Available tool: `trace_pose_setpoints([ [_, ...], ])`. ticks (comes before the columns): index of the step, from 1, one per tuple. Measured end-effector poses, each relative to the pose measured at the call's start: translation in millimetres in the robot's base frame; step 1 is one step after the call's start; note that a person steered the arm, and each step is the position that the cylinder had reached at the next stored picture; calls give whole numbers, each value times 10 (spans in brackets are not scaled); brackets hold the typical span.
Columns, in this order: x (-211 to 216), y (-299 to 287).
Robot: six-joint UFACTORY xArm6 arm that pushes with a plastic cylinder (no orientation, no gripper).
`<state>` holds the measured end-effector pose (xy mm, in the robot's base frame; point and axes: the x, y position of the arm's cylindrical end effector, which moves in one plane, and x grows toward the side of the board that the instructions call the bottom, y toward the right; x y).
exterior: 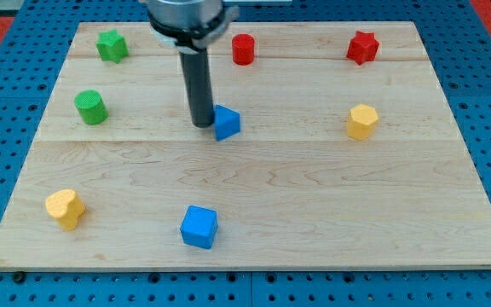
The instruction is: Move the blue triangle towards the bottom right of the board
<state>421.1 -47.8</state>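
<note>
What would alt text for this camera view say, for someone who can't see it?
A dark rod's tip rests just left of a blue triangle near the middle of a wooden board. Other blocks: green star, green cylinder, red cylinder, red star, yellow hexagon, yellow heart, blue cube.
</note>
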Motion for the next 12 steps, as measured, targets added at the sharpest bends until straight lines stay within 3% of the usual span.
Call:
trace_pose_setpoints([
  [1, -11, 248],
  [2, -303, 316],
  [3, -166, 491],
  [4, 449, 934],
  [5, 705, 1092],
  [6, 749, 333],
  [7, 857, 293],
  [9, 1383, 1439],
  [11, 1157, 1358],
  [12, 983, 1598],
])
